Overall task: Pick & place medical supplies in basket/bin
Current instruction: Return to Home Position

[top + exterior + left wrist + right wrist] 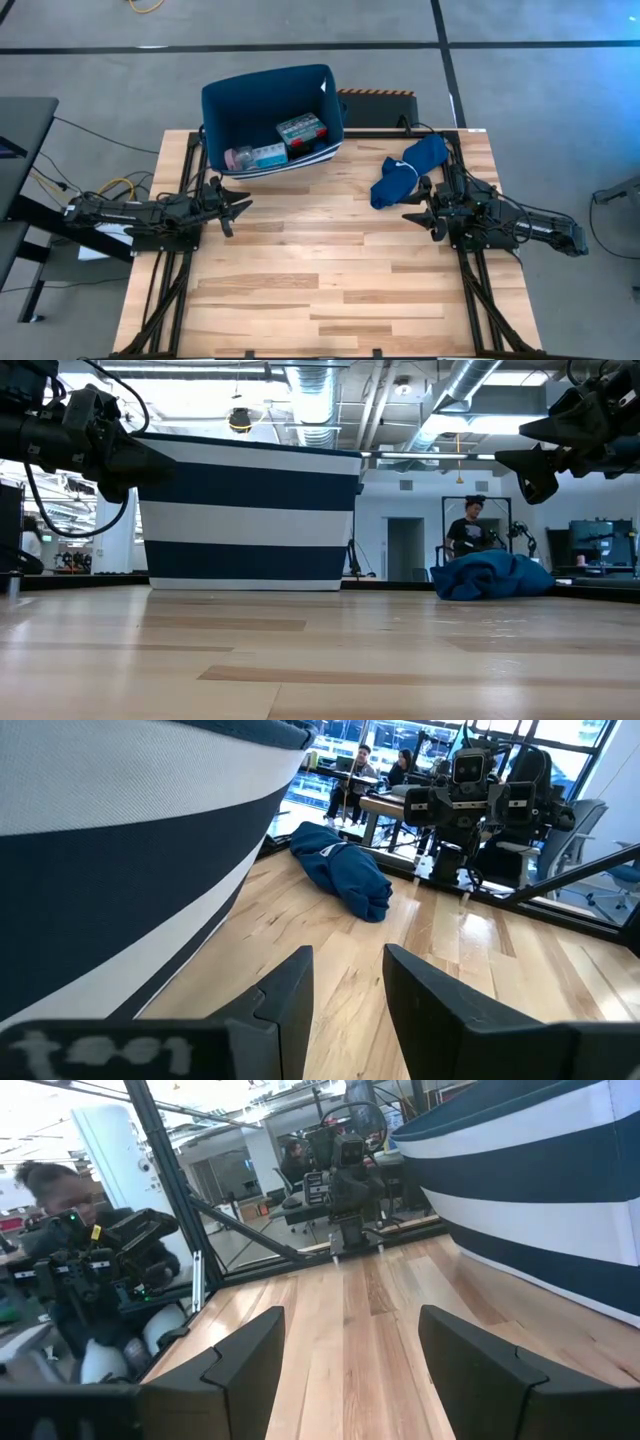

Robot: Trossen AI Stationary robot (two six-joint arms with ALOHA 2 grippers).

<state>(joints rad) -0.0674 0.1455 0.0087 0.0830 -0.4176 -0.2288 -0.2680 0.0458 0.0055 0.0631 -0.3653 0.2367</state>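
The navy bin [270, 115] with blue-and-white striped walls [250, 520] stands at the table's far edge. Inside it lie a teal-green box [302, 129], a small blue box [268, 154] and a clear bottle with a pink lid. My left gripper [237, 207] hovers open above the table's left side, just near of the bin, which fills part of its wrist view [120, 850]. My right gripper [415, 214] hovers open at the right side, next to a crumpled blue cloth bag [405, 170]. Both grippers are empty.
The blue cloth bag [492, 576] lies on the table's far right part, beside my right gripper. A dark box [378, 104] sits behind the bin past the far edge. People sit in the room beyond the table [470, 530]. Bare wood lies across the middle and near part [320, 270].
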